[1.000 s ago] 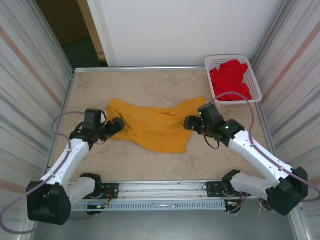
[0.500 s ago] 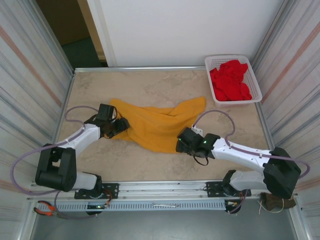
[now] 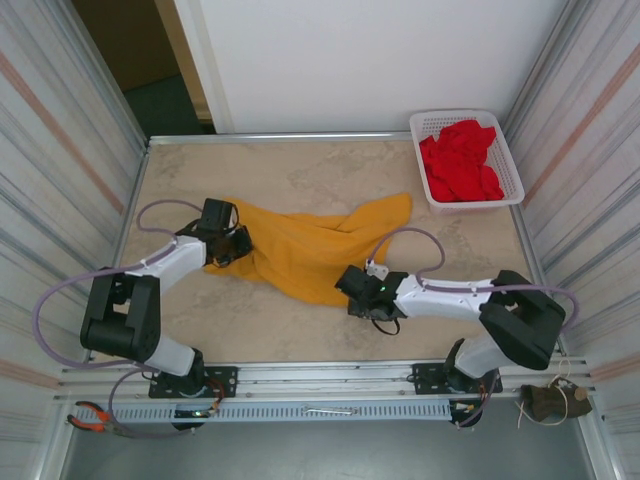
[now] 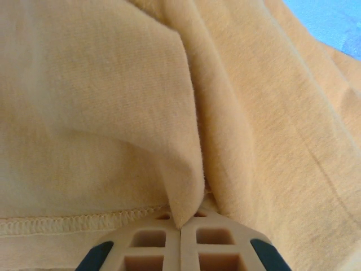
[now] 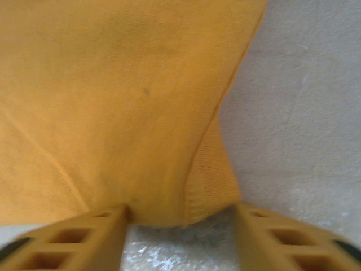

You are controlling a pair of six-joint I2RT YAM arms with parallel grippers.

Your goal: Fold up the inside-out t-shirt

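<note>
A: Left end effector (image 4: 181,231) is clamped on a fold at the left end of the t-shirt (image 3: 310,250). Right end effector (image 5: 180,219): fingers apart, the hem corner sits between them, not pinched.

B: The shirt's crumpled mid-worktop (image 3: 300,170). I'd close the right one deep, past the seam, then draw both ends apart, low, to flatten it before any fold.
</note>
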